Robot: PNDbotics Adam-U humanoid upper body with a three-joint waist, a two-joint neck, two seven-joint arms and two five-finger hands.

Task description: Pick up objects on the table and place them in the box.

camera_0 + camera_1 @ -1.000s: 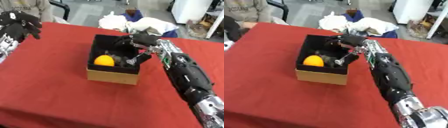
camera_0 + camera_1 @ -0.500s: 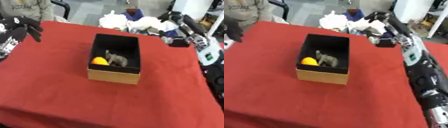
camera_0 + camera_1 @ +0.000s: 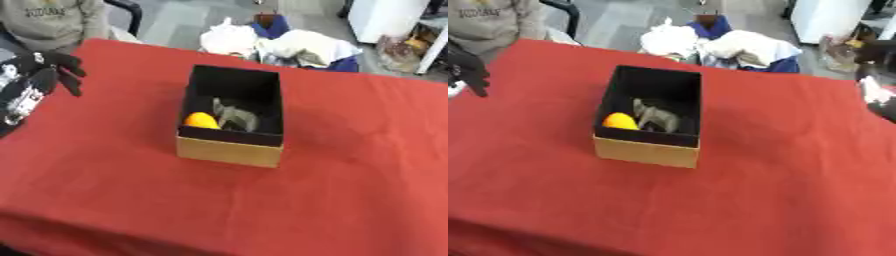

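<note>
An open cardboard box [image 3: 229, 150] with a black inside stands in the middle of the red table [image 3: 350, 175]. Inside it lie an orange round object [image 3: 201, 120] at the left and a grey crumpled thing [image 3: 234, 117] beside it. My left hand [image 3: 45, 75] hovers open over the table's left edge, well apart from the box, holding nothing. My right hand [image 3: 875, 59] shows only as a dark blurred shape at the right edge of the right eye view, far from the box. No loose object shows on the cloth.
Behind the table's far edge lies a heap of white cloth [image 3: 229, 36] with a blue bag [image 3: 273, 26]. A white cabinet [image 3: 385, 17] stands at the back right. The red cloth stretches wide in front of and beside the box.
My right hand has drawn up and away from the box to the right edge, leaving the grey thing inside. The left hand has barely moved.
</note>
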